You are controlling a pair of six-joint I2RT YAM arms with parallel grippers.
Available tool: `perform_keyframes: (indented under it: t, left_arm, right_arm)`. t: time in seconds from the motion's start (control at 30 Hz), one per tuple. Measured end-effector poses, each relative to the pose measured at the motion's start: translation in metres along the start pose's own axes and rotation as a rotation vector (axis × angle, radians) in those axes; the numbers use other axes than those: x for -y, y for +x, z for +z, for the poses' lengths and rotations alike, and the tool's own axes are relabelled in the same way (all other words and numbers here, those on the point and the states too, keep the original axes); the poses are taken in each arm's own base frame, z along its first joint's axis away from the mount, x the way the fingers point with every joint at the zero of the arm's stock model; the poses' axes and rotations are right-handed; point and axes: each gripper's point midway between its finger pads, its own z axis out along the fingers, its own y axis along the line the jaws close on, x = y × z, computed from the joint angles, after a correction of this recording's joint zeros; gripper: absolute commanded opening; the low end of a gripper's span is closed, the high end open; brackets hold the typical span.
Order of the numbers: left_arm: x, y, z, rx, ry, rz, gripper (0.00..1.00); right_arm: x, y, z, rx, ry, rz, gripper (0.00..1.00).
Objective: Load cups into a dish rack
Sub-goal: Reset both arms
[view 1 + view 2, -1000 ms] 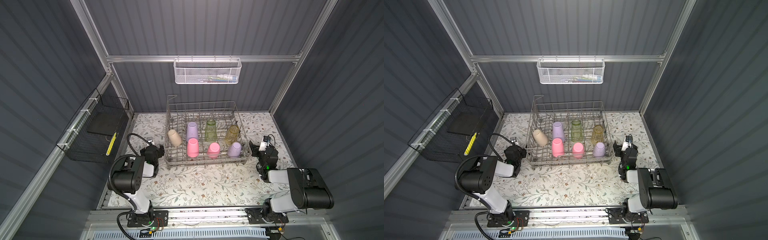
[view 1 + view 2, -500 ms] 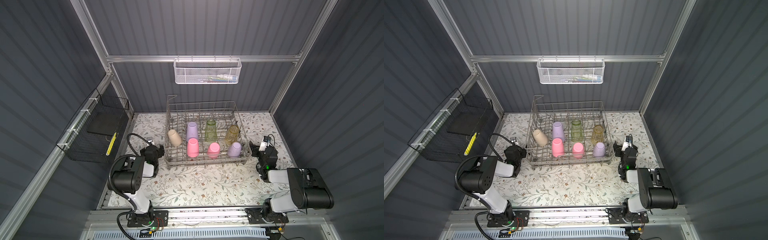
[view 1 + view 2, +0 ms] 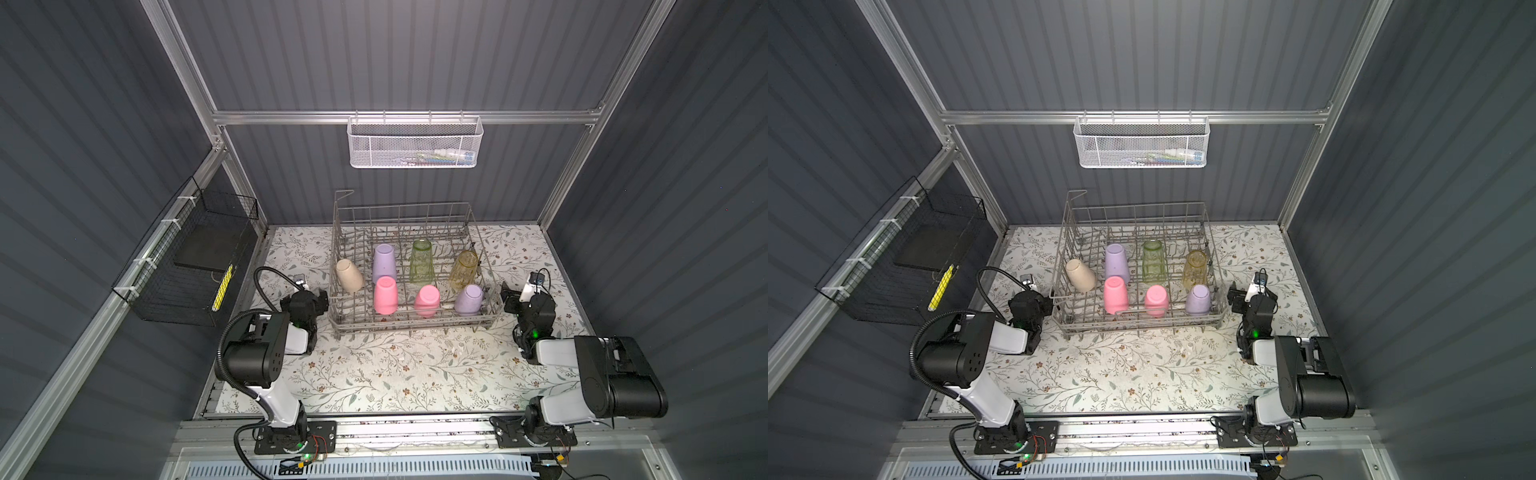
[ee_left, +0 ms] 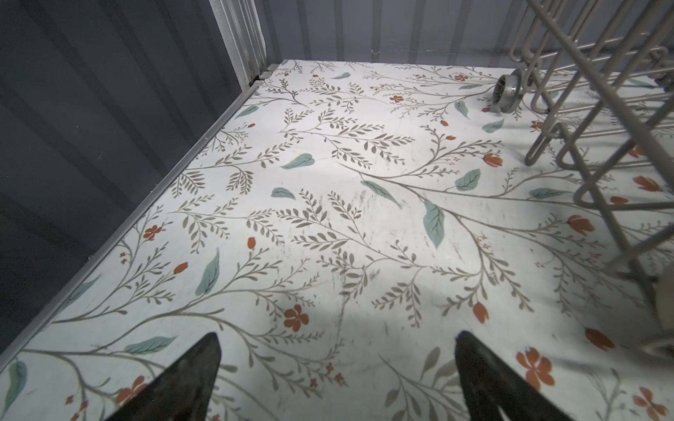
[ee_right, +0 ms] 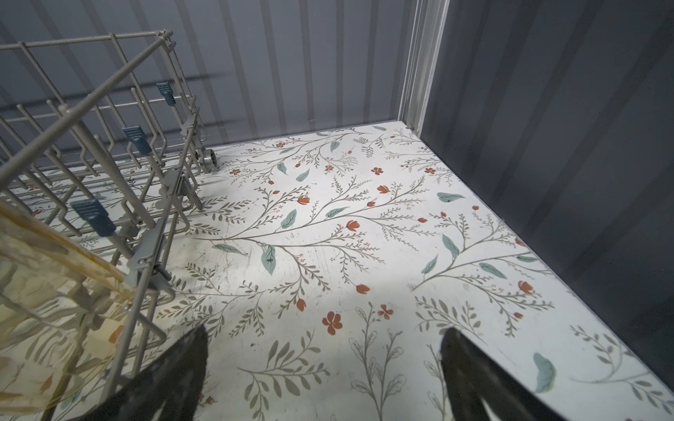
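Left end effector: jaws fully apart, nothing in them, low over the floral-print desk. Right end effector: same, wide open, empty.

The large square grey wire dish rack sits between the two, just beside each. Can't tell if either touches it.

All seven cups are inside the rack, leaning on the tines.
- Row nearer the end effectors: pink plastic tumbler, second pink tumbler, lilac plastic tumbler. The lilac one is closest to the right end effector.
- Row beyond: beige plastic tumbler, tilted, closest to the left end effector, then second lilac tumbler, clear green glass tumbler, clear amber glass tumbler.

In the right wrist view the amber one shows through the rack wires right next to that end effector.
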Motion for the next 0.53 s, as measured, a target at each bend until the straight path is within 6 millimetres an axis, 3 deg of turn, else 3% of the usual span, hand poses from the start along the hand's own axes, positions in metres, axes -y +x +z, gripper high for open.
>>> perform_keyframes:
  t: [0.53]
  left_arm:
    - [0.0,0.0002,0.0,-0.001,0.0,0.005,1.0]
  right_arm:
    - [-0.0026,-0.0001,0.0001,-0.001,-0.015,-0.003,0.99]
